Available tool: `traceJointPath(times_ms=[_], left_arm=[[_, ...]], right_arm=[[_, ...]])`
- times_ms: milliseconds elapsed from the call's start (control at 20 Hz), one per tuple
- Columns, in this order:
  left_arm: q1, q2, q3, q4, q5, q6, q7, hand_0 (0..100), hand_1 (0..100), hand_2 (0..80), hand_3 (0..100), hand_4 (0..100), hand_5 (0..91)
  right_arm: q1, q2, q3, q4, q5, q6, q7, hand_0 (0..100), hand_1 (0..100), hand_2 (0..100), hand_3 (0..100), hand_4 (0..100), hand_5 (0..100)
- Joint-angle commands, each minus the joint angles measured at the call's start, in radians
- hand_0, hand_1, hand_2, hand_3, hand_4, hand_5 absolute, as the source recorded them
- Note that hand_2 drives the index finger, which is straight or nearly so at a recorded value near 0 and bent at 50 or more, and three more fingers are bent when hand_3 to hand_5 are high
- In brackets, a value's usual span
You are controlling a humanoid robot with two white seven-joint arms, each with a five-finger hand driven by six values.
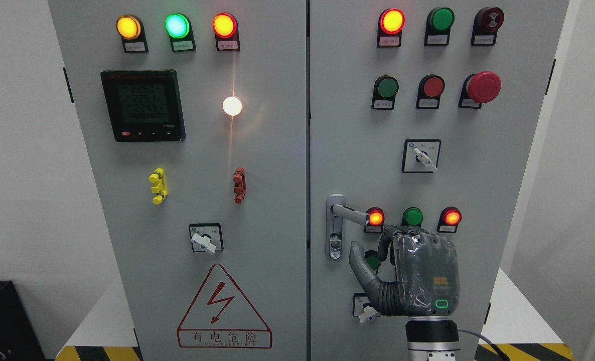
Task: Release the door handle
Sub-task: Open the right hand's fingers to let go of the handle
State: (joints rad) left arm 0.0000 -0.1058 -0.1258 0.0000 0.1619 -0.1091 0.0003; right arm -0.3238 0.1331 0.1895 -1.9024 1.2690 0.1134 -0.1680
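Door handle swung out, free; right robot hand just below, fingers loosely curled, empty.

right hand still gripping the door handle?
No. The right hand sits below and right of the door handle, fingers relaxed and clear of the lever.

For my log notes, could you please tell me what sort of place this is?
Probably an industrial or electrical test room: a grey control cabinet with indicator lamps, a digital power meter and a high-voltage warning sign.
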Motion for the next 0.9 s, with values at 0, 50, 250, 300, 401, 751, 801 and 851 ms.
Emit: traceJointPath(times_ms=[0, 50, 250, 300, 401, 751, 801, 851], left_arm=[[-0.026, 0.0, 0.0, 0.029, 0.001, 0.0, 0.0, 12, 56, 0.0, 0, 0, 0.0], [-0.028, 0.0, 0.0, 0.029, 0.001, 0.0, 0.0, 12, 56, 0.0, 0, 0, 0.0], [-0.028, 0.0, 0.0, 0.029, 0.001, 0.0, 0.0, 12, 56, 0.0, 0, 0, 0.0], [-0.026, 0.0, 0.0, 0.029, 0.001, 0.0, 0.0, 12, 56, 0.0, 0, 0, 0.0], [-0.028, 0.0, 0.0, 0.029, 0.001, 0.0, 0.0, 12, 56, 0.0, 0, 0, 0.0], [-0.028, 0.0, 0.0, 0.029, 0.001, 0.0, 0.0, 12, 56, 0.0, 0, 0, 0.0], [-0.028, 0.0, 0.0, 0.029, -0.001, 0.0, 0.0, 12, 56, 0.0, 0, 0, 0.0], [-0.028, 0.0, 0.0, 0.029, -0.001, 0.0, 0.0, 12, 56, 0.0, 0, 0, 0.0]], right_arm=[[0.069, -0.015, -0.031, -0.148, -0.048, -0.047, -0.001, 42, 21, 65, 80, 75, 77], [0.078, -0.014, -0.048, -0.15, -0.049, -0.075, -0.001, 42, 20, 60, 75, 72, 71], [0.103, -0.004, -0.14, -0.153, -0.082, -0.208, -0.011, 40, 19, 47, 63, 61, 56], [0.106, -0.004, -0.154, -0.156, -0.091, -0.224, -0.021, 39, 18, 42, 60, 58, 52], [0.123, -0.006, -0.18, -0.176, -0.134, -0.264, -0.022, 38, 18, 36, 54, 53, 47], [0.176, -0.003, -0.301, -0.187, -0.165, -0.428, -0.025, 36, 15, 12, 26, 25, 17], [0.181, -0.003, -0.315, -0.187, -0.168, -0.451, -0.025, 36, 14, 8, 21, 20, 13], [0.187, -0.001, -0.321, -0.187, -0.184, -0.465, -0.025, 36, 14, 6, 18, 18, 12]])
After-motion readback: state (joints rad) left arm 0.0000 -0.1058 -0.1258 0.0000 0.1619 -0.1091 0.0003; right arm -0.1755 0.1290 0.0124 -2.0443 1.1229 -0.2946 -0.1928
